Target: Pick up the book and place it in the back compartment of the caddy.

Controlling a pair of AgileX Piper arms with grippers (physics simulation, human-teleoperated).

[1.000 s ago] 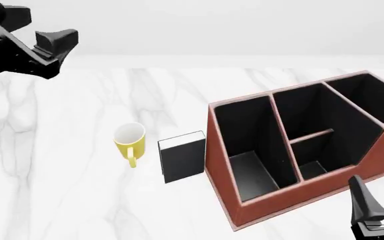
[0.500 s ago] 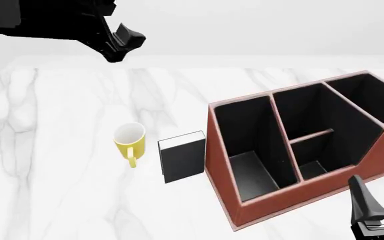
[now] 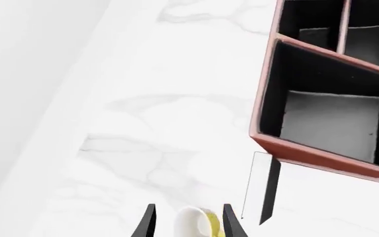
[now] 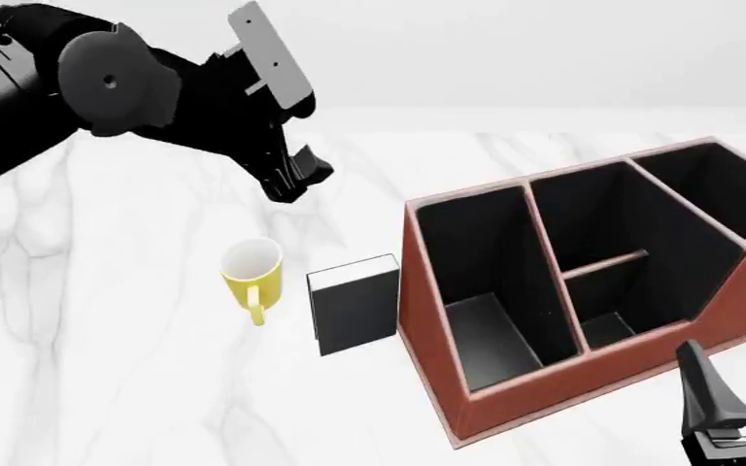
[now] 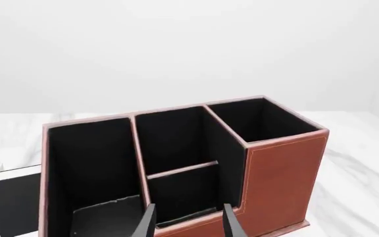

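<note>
Wrong-object risk: mug sits beside the book

The left gripper (image 4: pixel 298 175), fingers parted and empty, hovers above the yellow ceramic mug (image 4: pixel 252 270); the small black hardcover book (image 4: pixel 356 304) stands between the mug and the reddish-brown caddy (image 4: pixel 477 398), so descending here would catch the mug.

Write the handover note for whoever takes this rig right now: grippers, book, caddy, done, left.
Left gripper: open, empty, in the air beyond the yellow mug.
Right gripper: open, empty, at the near side of the caddy.
Book: upright on the table between mug and caddy, ungrasped.
Back compartment: empty.
Done: nothing placed.
Left: grasp the book, lift it, set it in the back compartment.
</note>
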